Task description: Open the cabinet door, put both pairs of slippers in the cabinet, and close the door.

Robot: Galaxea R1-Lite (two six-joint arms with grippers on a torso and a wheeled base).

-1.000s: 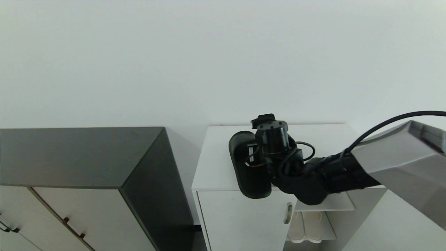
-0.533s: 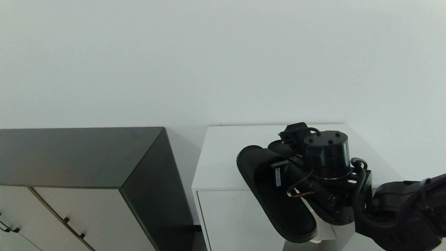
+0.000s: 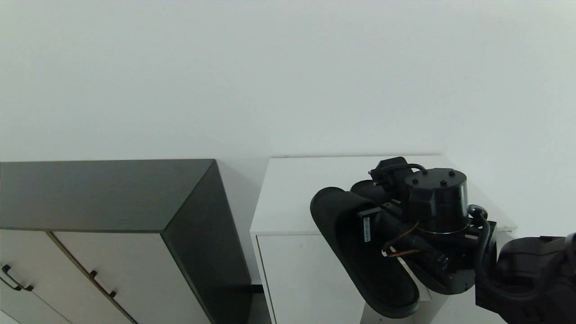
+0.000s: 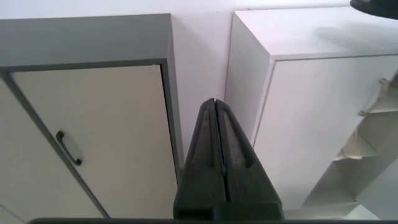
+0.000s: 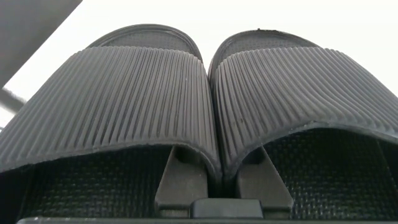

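The right gripper (image 5: pixel 221 186) holds a pair of black rubber slide slippers (image 3: pixel 360 252) aloft in front of a boxy white cabinet (image 3: pixel 306 198). One dark finger is tucked under each strap, and the two pinch the slippers' adjoining inner edges together. The broad, arched straps are moulded in fine parallel ribs, and the footbeds beneath carry a tight pebbled grid. In the head view the pair hangs tilted, with rounded toe ends up by the cabinet's smooth, matte top and heels lower, across its upper front edge. The sole of the nearer slipper faces the robot's left.

The cabinet's flat white door (image 4: pixel 311 124) has a slim pale handle (image 4: pixel 373 99) at one edge. The compartment beside it stands open, showing thin white shelves (image 4: pixel 382 106). A pale shape on one shelf is too small to identify.

The left gripper (image 4: pixel 215 109) has its two long, dark, tapering fingers pressed flat together with nothing between them. It hangs before the narrow gap that separates the white cabinet from a wider cabinet with a charcoal top (image 3: pixel 103 193) on the robot's left. That cabinet has a matte charcoal side panel and smooth beige door fronts, each fitted with a short dark bar handle (image 4: pixel 68 147). A plain, pale wall (image 3: pixel 288 76) rises behind both cabinets.
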